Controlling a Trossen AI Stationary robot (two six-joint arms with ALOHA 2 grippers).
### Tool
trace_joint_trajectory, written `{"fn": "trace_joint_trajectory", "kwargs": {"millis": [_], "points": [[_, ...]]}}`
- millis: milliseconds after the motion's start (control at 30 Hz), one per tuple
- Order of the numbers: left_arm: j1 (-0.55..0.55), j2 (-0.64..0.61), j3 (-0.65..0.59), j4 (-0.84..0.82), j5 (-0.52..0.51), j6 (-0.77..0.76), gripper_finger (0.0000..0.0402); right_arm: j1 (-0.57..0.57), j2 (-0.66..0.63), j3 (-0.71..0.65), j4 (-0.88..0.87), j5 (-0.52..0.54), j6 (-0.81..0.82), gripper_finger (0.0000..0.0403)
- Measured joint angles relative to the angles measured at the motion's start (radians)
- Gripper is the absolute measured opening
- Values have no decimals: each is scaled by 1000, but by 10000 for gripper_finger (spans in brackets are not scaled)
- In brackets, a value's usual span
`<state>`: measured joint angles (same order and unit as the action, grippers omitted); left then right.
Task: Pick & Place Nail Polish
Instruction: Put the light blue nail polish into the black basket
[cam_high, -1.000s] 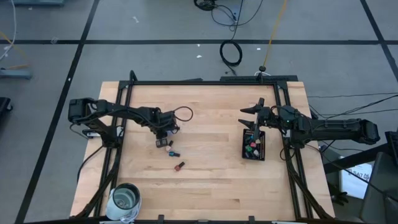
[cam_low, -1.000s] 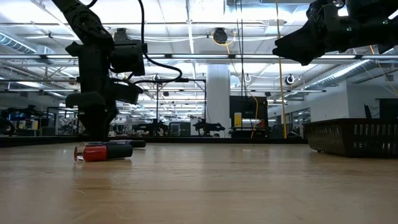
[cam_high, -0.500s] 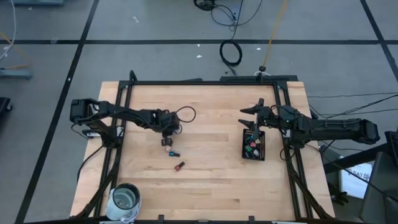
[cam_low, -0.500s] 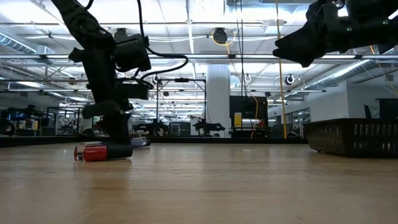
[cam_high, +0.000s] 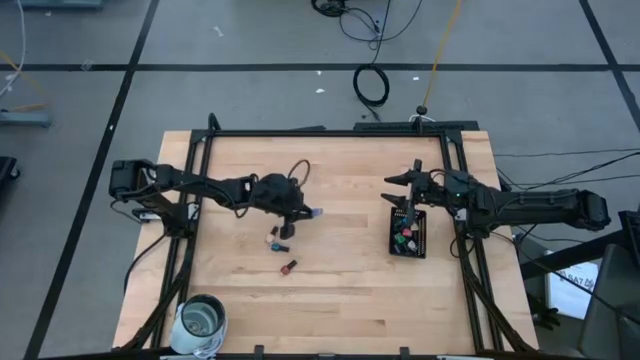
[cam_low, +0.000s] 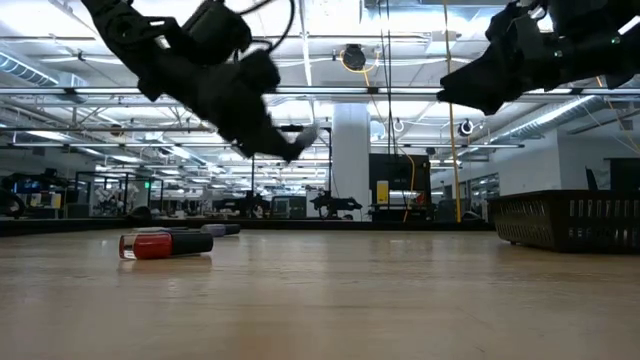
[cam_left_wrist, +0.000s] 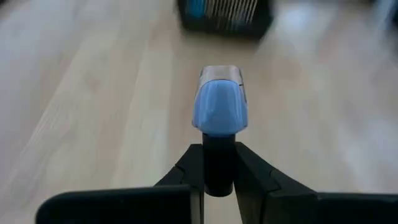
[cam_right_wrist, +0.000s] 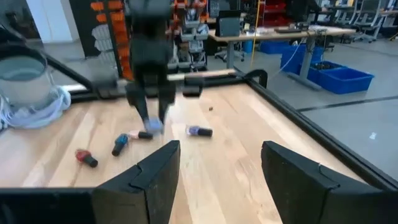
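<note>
A: table (cam_high: 340, 270)?
B: light wood planks, smooth, faint sheen; dark metal frame (cam_high: 330, 132)
A: bottle in left gripper (cam_left_wrist: 217, 186)?
B: blue bottle (cam_left_wrist: 219, 112) glossy, matt black cap. Tray (cam_high: 408, 232) at 3 o'clock: black mesh

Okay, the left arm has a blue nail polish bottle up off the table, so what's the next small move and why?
Probably carry it on toward the black tray. The left pincer is shut on the blue bottle by its dark cap, clear of the table, and the tray already holds other bottles. The right pincer hovers open over the tray's far end, so keep to the near end.
</note>
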<state>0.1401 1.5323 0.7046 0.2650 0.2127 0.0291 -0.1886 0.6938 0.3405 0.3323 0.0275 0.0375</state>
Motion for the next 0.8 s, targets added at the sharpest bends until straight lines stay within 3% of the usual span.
{"fn": "trace_joint_trajectory", "kwargs": {"millis": [100, 233, 567, 800], "points": [[30, -1, 2, 118, 88, -168, 38, 0, 52, 0, 0, 42, -30, 212], [82, -1, 9, 149, 225, -336, 38, 0, 161, 0, 32, 81, -114, 212], [97, 7, 18, 154, 361, -425, 38, 0, 475, 0, 291, 76, -332, 212], [79, 43, 19, 162, 387, -421, 38, 21, 637, 33, 484, 77, -397, 212]]}}
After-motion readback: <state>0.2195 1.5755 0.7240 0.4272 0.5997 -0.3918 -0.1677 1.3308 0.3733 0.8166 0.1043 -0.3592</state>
